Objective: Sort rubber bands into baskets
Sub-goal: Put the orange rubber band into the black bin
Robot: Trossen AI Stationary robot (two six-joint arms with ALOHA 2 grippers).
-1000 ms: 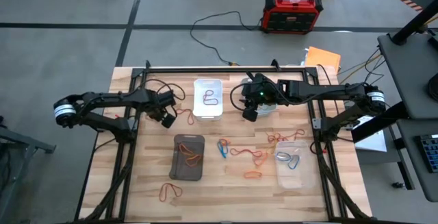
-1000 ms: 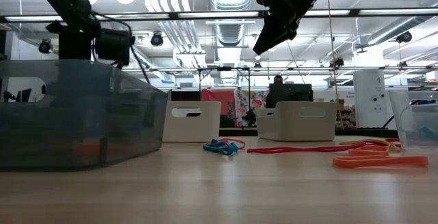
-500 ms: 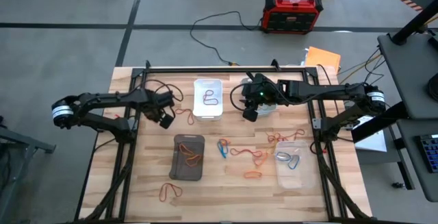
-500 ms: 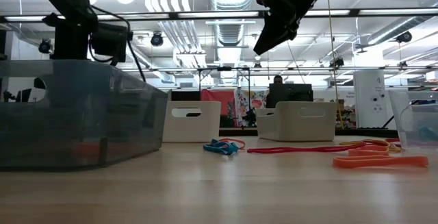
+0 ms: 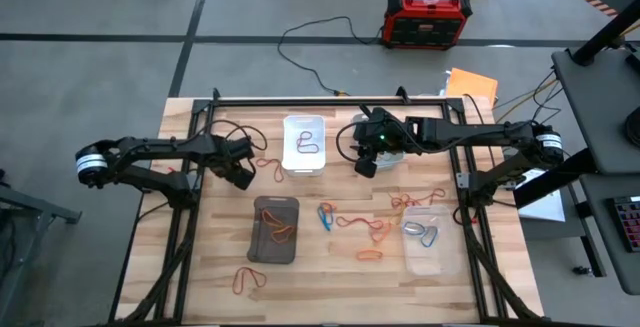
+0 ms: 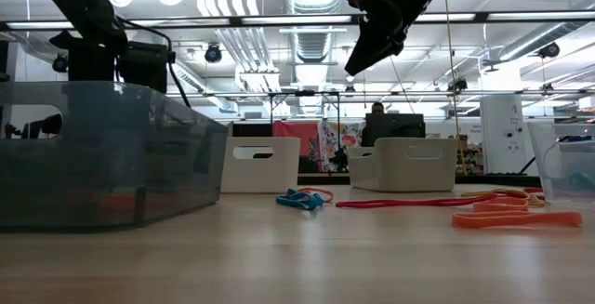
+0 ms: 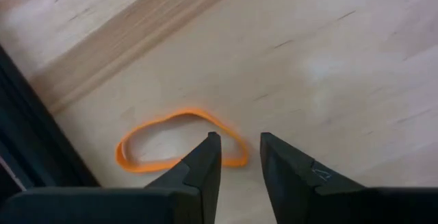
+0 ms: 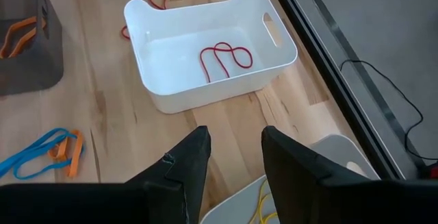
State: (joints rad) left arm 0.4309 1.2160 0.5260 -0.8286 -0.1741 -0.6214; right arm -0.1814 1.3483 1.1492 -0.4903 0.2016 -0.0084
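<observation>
My left gripper points down, open, low over the table's left part. Its fingertips stand on either side of the near end of an orange rubber band, which lies flat on the wood; I see no touch. My right gripper hangs open and bare, high between the white basket and the light grey basket. A red band lies in the white basket. The dark basket holds orange bands, and the clear basket holds a blue one.
Loose bands lie mid-table: blue, red and orange, orange, and one near the front. A red band lies beside the left gripper. The black frame rail runs close by the orange band.
</observation>
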